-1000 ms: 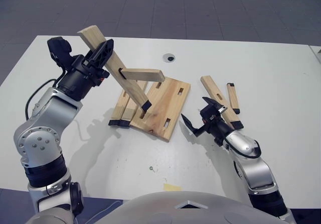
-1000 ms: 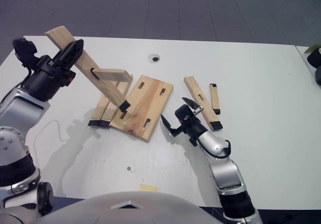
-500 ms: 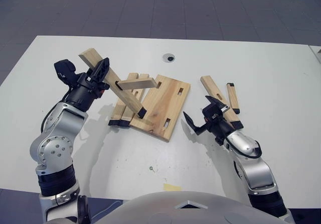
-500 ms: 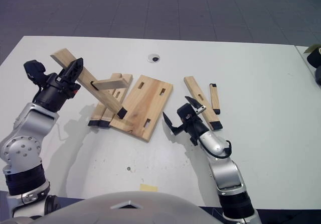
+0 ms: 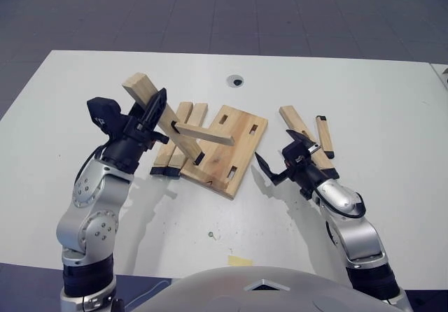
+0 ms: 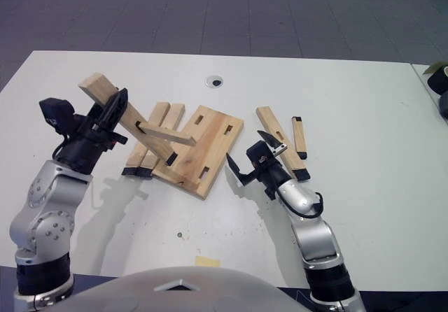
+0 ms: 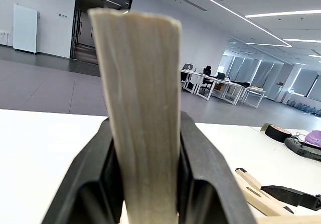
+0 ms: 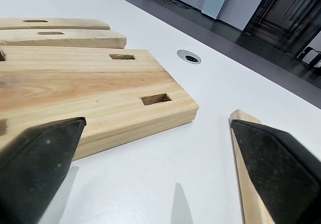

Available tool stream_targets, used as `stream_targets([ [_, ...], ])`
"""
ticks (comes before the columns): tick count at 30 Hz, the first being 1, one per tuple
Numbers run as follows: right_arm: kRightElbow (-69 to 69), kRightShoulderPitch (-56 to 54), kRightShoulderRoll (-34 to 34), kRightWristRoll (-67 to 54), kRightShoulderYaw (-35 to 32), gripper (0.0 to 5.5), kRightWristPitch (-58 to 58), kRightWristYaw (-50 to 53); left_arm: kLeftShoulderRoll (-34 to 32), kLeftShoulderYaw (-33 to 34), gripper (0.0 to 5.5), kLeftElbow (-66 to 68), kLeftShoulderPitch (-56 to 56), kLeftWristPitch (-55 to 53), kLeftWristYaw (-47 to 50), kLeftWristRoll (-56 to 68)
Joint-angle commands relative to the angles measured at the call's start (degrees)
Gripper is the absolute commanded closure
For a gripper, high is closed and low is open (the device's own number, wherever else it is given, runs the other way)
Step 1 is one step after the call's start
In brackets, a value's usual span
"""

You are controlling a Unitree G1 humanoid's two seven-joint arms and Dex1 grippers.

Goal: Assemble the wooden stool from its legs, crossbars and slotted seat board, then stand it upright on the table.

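item: wooden stool, unassembled, on white table [image 5: 364, 102].

- seat board [image 5: 234, 151]: lay flat at table centre, slots up; every slot that showed was empty.
- left gripper [image 5: 150, 112]: at 9 o'clock of the board, jaws clamped on the upper part of one leg [image 5: 142, 88]. leg tilted, its black-tipped lower end over the board's left edge; contact could not be told.
- crossbar [image 5: 206, 133]: stuck into the held leg's mortise, jutting toward 3 o'clock above the board. the only joint made.
- two more legs [image 5: 165, 159]: lay side by side at 9 o'clock, just beside the board, partly under the held leg.
- fourth leg [image 5: 292, 119] and short crossbar [image 5: 323, 133]: lay loose at 2 to 3 o'clock of the board.
- right gripper [image 5: 276, 154]: at 3 o'clock, near the board's edge, jaws wide, holding nothing.

progress, as judged: early. one leg and crossbar joined; remaining legs and crossbar, all seat slots, and standing upright not yet done.
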State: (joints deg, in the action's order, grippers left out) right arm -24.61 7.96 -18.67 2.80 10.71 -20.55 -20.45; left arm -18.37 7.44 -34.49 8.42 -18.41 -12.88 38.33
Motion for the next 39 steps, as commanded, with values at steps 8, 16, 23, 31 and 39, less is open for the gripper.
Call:
stream_targets([
  [8, -3.05, -0.95, -2.28, -0.31, -0.22, 0.10, -2.73, -2.49, 1.39, -9.37, 4.45, 2.19, 16.47, 6.09, -0.67, -14.28],
  [16, -3.99, -0.14, -2.16, -0.24, 0.27, 0.10, -3.51, -2.51, -1.97, -10.47, 4.45, 3.60, 14.84, 7.50, -3.55, -15.36],
  [23, -3.19, -0.62, -1.17, 0.05, 1.09, 0.10, -3.21, -1.61, -1.41, -3.59, 3.43, -3.93, 7.76, -0.01, -0.35, -1.15],
  [31, -2.71, 0.54, 0.85, 0.80, 2.28, 0.10, -2.55, 0.65, -10.07, 7.95, 2.08, -10.25, -19.04, -7.62, 15.52, 41.54],
  [39, -1.81, 2.00, 3.12, 1.51, 3.39, 0.10, -1.50, 3.58, -22.76, 18.18, 0.81, 7.89, -36.16, -8.39, 20.62, 51.25],
])
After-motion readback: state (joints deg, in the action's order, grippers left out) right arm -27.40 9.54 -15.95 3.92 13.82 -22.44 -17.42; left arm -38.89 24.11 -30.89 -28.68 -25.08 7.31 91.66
